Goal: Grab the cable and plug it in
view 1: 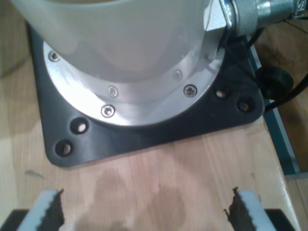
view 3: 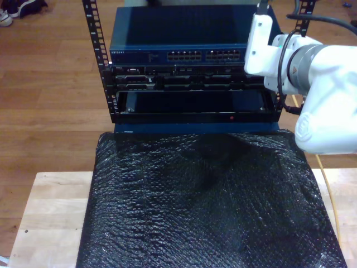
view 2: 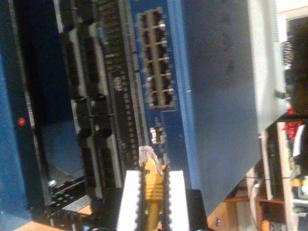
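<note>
The cable's clear plug [view 2: 146, 156] sticks out past the fingertips of my second gripper [view 2: 153, 174], which is shut on the yellow boot just behind it. The plug points at the blue switch's face, short of its block of ports [view 2: 155, 57]. In the exterior view the switch [view 3: 189, 54] tops the black rack, and my second arm [view 3: 312, 84] reaches in at the rack's right end. A thin yellow run of cable [view 3: 329, 190] trails down the exterior view's right edge. My first gripper [view 1: 147, 211] is open over bare wood, with nothing between its fingers.
A black bubble-wrap mat [view 3: 206, 201] covers the wooden table [view 3: 50, 212] before the rack [view 3: 189, 100]. A white arm base [view 1: 130, 62] bolted to a black plate [view 1: 144, 134] stands ahead of my first gripper, with black cables [view 1: 274, 82] beside it.
</note>
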You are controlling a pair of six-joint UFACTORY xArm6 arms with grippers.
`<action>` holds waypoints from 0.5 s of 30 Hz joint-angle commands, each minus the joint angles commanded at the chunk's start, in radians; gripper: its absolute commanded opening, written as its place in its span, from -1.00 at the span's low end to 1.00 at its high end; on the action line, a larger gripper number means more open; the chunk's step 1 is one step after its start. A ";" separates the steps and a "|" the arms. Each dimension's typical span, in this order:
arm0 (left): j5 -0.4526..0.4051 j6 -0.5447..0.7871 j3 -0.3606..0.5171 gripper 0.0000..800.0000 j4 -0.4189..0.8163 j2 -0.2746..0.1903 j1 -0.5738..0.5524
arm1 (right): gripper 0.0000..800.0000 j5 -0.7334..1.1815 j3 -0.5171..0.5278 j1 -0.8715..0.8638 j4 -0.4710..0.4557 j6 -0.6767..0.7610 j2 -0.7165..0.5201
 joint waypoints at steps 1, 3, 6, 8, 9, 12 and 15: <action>-0.002 0.000 0.002 1.00 0.000 0.000 0.000 | -1.00 -0.009 0.005 0.000 -0.003 -0.002 -0.002; -0.002 0.000 0.000 1.00 0.000 0.000 0.000 | -1.00 -0.043 0.018 0.002 -0.003 -0.002 0.000; -0.002 0.000 0.000 1.00 0.000 0.000 0.000 | -1.00 -0.103 0.048 0.002 -0.005 -0.003 0.000; 0.000 0.002 0.000 1.00 0.000 0.000 0.000 | -1.00 -0.132 0.061 0.002 -0.005 -0.005 0.000; -0.002 0.002 0.000 1.00 0.000 0.000 0.000 | -1.00 -0.141 0.066 0.002 -0.005 -0.008 0.000; -0.002 0.002 0.000 1.00 0.000 0.000 0.000 | -1.00 -0.147 0.081 0.000 -0.015 -0.017 -0.009; -0.002 0.000 0.000 1.00 0.000 0.000 0.000 | -1.00 -0.150 0.112 0.002 -0.048 -0.041 -0.035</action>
